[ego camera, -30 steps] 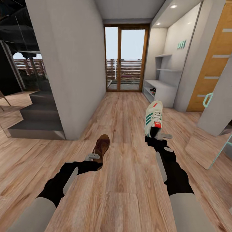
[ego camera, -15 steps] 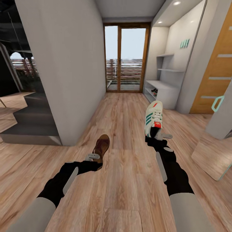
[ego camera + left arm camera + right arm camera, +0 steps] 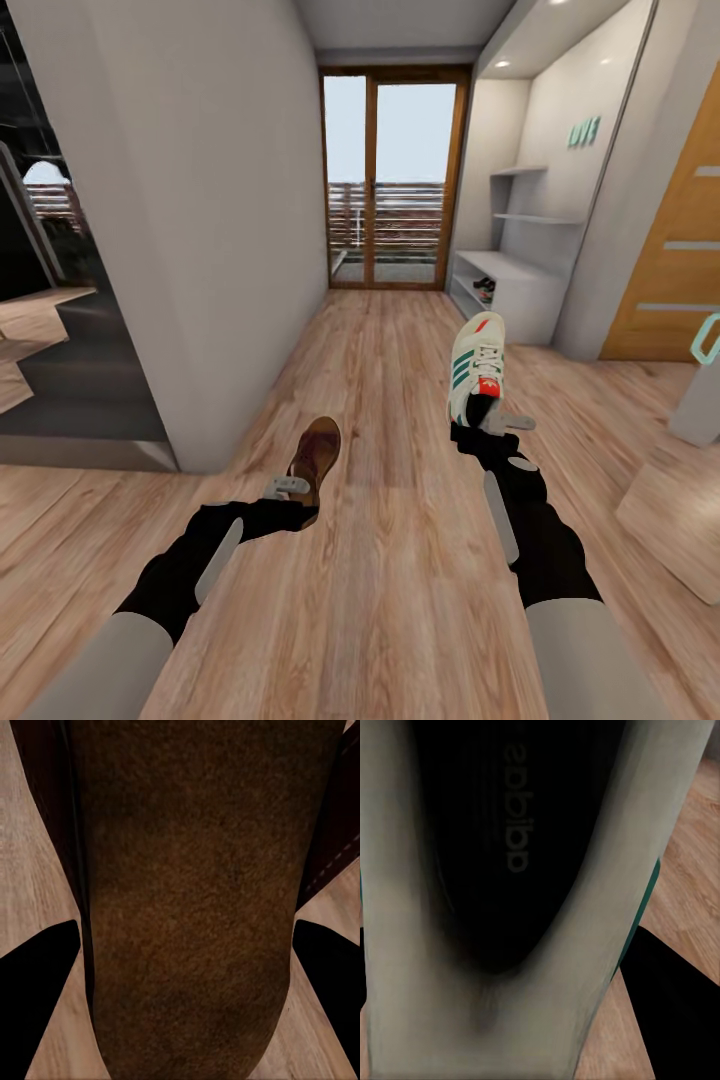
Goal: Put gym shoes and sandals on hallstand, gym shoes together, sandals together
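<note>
My left gripper (image 3: pixel 296 492) is shut on a brown sandal (image 3: pixel 316 456), held above the corridor floor (image 3: pixel 390 560); its rough brown footbed (image 3: pixel 187 900) sits between the dark fingers (image 3: pixel 34 997) in the left wrist view. In my right gripper (image 3: pixel 492 415), also shut, a white gym shoe (image 3: pixel 476 367) with green stripes points up and forward. The right wrist view looks into that shoe's dark inside (image 3: pixel 510 847). The pale hallstand (image 3: pixel 515 285) stands far ahead on the right, with a shoe (image 3: pixel 485 291) in its lower compartment.
A grey wall (image 3: pixel 200 230) juts in on the left, with dark steps (image 3: pixel 60 390) beyond it. Glass doors (image 3: pixel 390 185) close the corridor's far end. An orange door (image 3: pixel 670 260) and a leaning panel (image 3: pixel 675 520) stand on the right.
The view has moved forward down the corridor: the wall, steps and right-hand panel have slid outward and the hallstand looks nearer. Both arms hold their shoes as before.
</note>
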`<state>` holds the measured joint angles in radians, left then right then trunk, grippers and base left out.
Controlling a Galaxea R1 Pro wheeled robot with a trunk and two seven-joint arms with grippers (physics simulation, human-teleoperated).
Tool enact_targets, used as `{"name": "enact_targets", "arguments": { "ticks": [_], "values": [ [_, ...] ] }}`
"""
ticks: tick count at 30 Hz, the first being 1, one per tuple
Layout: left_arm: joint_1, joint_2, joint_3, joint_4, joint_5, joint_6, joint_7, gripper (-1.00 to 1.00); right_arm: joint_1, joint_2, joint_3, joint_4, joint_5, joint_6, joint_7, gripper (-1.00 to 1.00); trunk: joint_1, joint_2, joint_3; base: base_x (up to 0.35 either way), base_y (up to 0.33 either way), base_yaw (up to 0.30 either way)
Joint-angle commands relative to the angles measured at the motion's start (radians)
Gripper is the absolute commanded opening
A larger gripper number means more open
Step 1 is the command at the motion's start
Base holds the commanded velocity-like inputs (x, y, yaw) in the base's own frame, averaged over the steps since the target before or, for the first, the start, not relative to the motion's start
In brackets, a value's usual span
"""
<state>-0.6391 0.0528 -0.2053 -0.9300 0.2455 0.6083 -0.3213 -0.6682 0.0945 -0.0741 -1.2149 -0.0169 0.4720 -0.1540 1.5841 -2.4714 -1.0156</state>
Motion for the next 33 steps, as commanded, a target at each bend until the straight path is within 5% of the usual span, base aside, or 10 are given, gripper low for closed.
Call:
{"name": "enact_targets", "arguments": {
  "ticks": [1, 33],
  "values": [
    [-0.001, 0.001, -0.002, -0.001, 0.006, 0.005, 0.001, -1.0, -0.001, 0.001, 0.0, -0.001, -0.002, 0.005, -0.004, -1.0, 0.0, 0.0, -0.001, 0.346, 0.0, 0.0],
    [-0.001, 0.001, -0.002, -0.001, 0.006, 0.005, 0.001, -1.0, -0.001, 0.001, -0.001, -0.002, -0.002, 0.005, -0.004, -1.0, 0.0, 0.0, -0.001, 0.346, 0.0, 0.0]
  ]
}}
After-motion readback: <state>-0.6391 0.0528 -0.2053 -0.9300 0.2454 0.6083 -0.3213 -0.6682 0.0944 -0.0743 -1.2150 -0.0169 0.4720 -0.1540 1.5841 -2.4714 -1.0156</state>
